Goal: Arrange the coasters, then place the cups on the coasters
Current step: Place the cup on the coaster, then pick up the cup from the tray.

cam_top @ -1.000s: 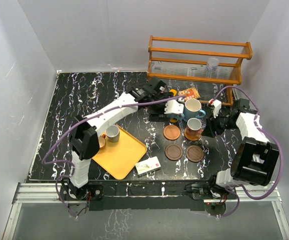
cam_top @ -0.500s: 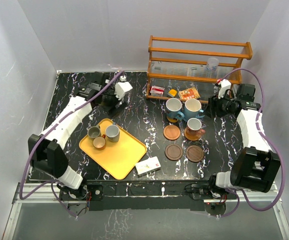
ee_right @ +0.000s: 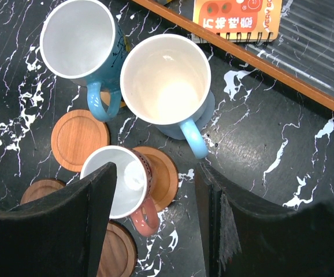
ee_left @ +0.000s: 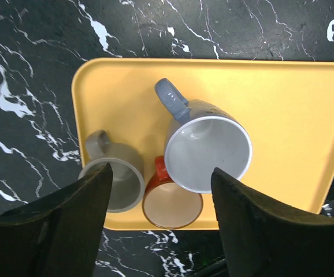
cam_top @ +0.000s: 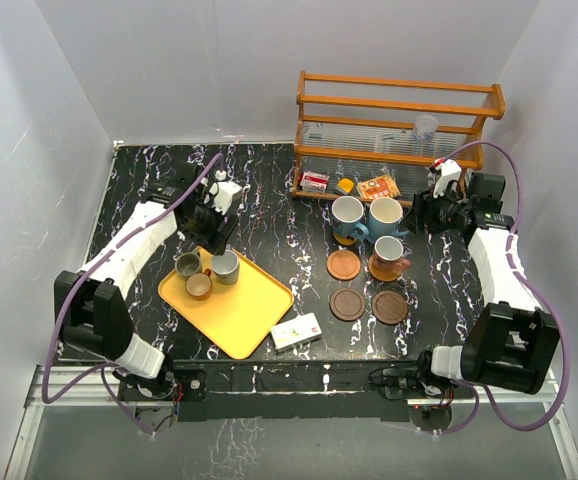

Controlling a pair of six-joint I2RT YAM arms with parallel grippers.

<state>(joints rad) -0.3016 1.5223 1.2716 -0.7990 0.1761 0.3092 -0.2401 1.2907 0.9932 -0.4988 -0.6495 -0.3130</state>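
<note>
Because three cups [ee_left: 208, 153] sit on the tray [ee_left: 282, 115], we hover our left gripper [ee_left: 160, 179] over them, unclenched, empty; our right gripper [ee_right: 155, 173], likewise, overlooks the coasters [ee_right: 80, 137].

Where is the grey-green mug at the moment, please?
In the top view the grey-green mug stands on the left, at the far-left end of the yellow tray, beside the small orange-brown mug and the grey-blue mug.
</note>
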